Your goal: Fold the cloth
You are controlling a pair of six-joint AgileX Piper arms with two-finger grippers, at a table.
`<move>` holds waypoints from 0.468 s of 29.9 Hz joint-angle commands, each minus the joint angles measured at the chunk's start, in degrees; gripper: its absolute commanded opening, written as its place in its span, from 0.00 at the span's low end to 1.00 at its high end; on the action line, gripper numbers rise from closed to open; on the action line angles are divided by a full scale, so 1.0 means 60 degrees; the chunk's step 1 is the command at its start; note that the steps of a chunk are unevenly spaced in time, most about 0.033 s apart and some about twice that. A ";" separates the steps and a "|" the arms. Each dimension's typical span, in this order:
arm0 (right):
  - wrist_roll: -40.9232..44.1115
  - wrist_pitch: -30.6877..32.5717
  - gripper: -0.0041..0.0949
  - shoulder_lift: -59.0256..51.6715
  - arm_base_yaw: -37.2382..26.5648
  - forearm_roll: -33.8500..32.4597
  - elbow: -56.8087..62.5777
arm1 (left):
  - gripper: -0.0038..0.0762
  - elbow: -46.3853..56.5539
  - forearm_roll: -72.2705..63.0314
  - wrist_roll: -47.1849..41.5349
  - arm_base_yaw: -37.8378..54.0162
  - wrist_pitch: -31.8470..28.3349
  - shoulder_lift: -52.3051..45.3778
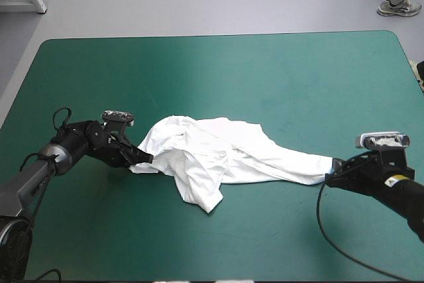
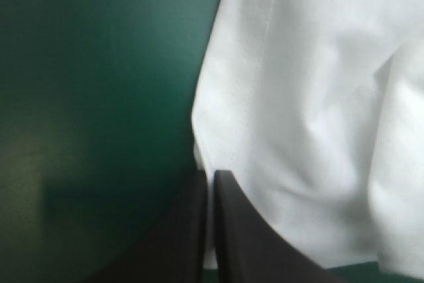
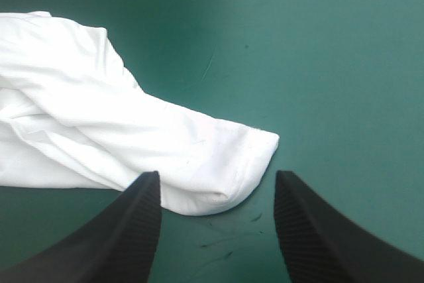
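The T-shirt lies as a crumpled, drawn-out heap on the teal-green table, midway between the left and right edges and somewhat nearer the near edge than the far one. Nothing is folded yet: the cloth is bunched, one lobe hangs toward the near edge, and no sleeve or hem lies flat.

My left gripper is at the heap's left end, its black fingers all but closed. My wrist view is soft there, but a thin white line between them suggests I have the shirt's hemmed edge pinched. My right gripper is about half open and holds nothing. The rounded tip of the heap's long right end lies just ahead of its fingers, reaching into the gap.

By my reckoning the task has hardly begun. I must get a grip on the right end, spread the shirt flat, then do all the folds.
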 commanded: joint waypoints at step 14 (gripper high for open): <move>-0.0937 -0.0630 0.55 0.4451 -0.0008 0.0596 -0.1162 | 0.07 0.0010 -0.1130 0.0535 -0.0043 0.0063 -0.0004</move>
